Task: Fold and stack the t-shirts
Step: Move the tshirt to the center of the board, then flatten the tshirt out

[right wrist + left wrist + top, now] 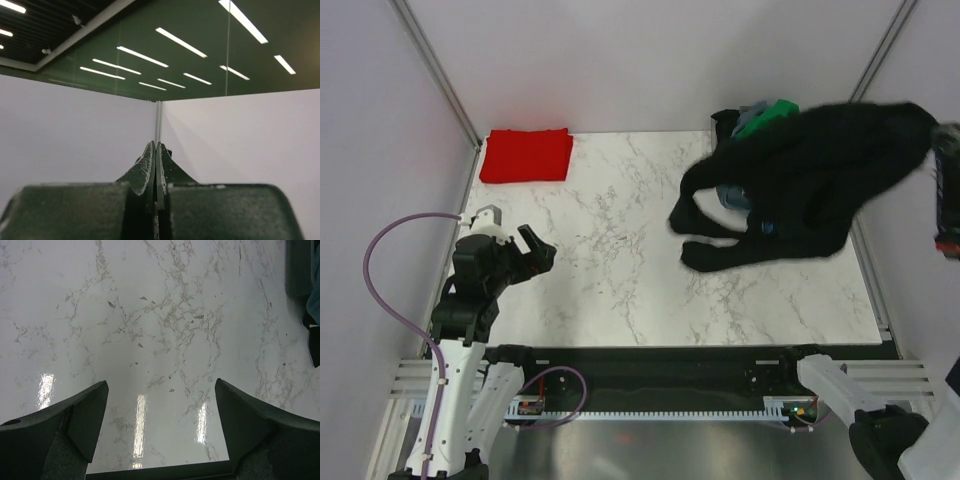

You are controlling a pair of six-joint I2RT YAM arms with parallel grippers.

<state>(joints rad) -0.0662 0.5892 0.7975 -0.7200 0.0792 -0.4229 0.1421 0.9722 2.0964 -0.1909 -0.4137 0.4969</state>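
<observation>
The overhead view is bright and evenly lit, with only faint, soft shadows on the marble surface. The black t-shirt is blurred, its folds lost in the dark. In the left wrist view three streaks of glare lie on the glossy surface, and the left gripper shows dark. The right wrist view faces long ceiling lights; the right gripper, close to the lens, is dim and soft.

Nothing legible anywhere; the blue mark on the black t-shirt is too small to read.
</observation>
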